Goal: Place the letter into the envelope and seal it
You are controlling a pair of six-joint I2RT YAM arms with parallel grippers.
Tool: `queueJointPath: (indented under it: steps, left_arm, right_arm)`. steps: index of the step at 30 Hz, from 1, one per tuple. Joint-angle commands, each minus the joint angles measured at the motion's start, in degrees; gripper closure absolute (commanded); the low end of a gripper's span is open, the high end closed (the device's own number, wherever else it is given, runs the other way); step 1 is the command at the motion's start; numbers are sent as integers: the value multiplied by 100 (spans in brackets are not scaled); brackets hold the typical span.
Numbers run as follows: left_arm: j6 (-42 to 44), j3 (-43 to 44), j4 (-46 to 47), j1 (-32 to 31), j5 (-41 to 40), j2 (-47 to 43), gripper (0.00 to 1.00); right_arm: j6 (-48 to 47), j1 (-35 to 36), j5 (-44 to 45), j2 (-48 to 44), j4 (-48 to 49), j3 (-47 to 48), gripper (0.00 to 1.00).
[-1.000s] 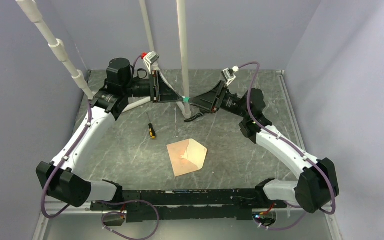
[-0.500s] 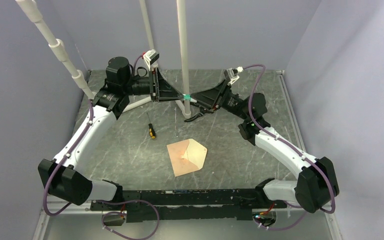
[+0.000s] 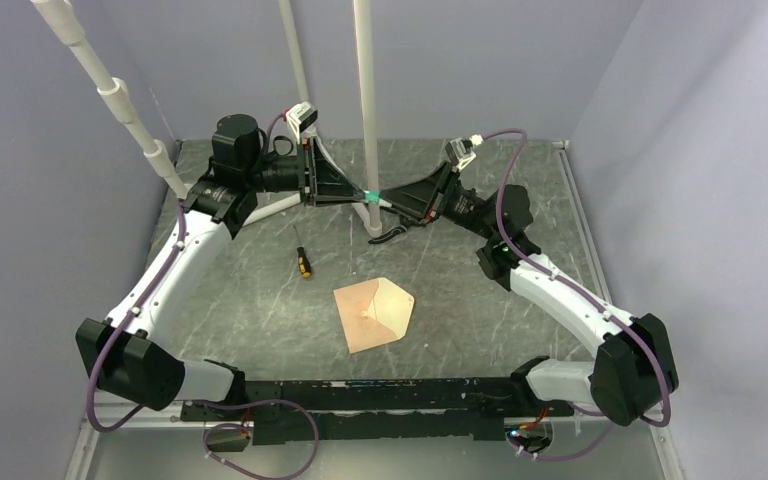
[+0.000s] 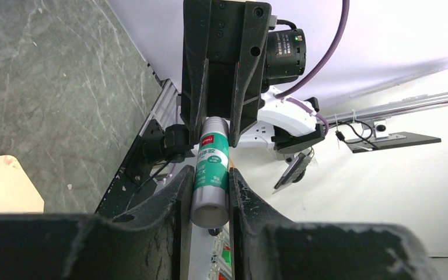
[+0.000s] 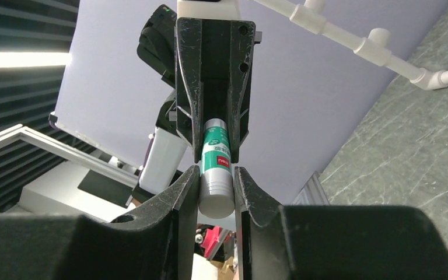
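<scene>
Above the far table [image 3: 260,290], the glue stick [image 4: 212,163] is pinched by the left gripper [image 4: 210,186] and now also clamped by the right gripper [image 5: 217,186], which was wide a second ago. Cap pull-off is likely enabled; the envelope [image 3: 373,313] lies flap-open mid-table, unsealed.

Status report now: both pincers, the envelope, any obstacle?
Left pincer and right pincer shut on glue stick, mid-air. Envelope lies flat, flap open. Screwdriver apart from it.
</scene>
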Motion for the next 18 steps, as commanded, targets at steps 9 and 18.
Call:
queueJointPath:
  steps: [9, 18]
  left_arm:
    - [59, 212, 110, 33, -8, 10, 98]
    - [-61, 219, 268, 33, 114, 63, 97]
  right_arm:
    - [-141, 6, -292, -173, 431, 180, 67]
    - [-198, 6, -414, -111, 365, 288, 75]
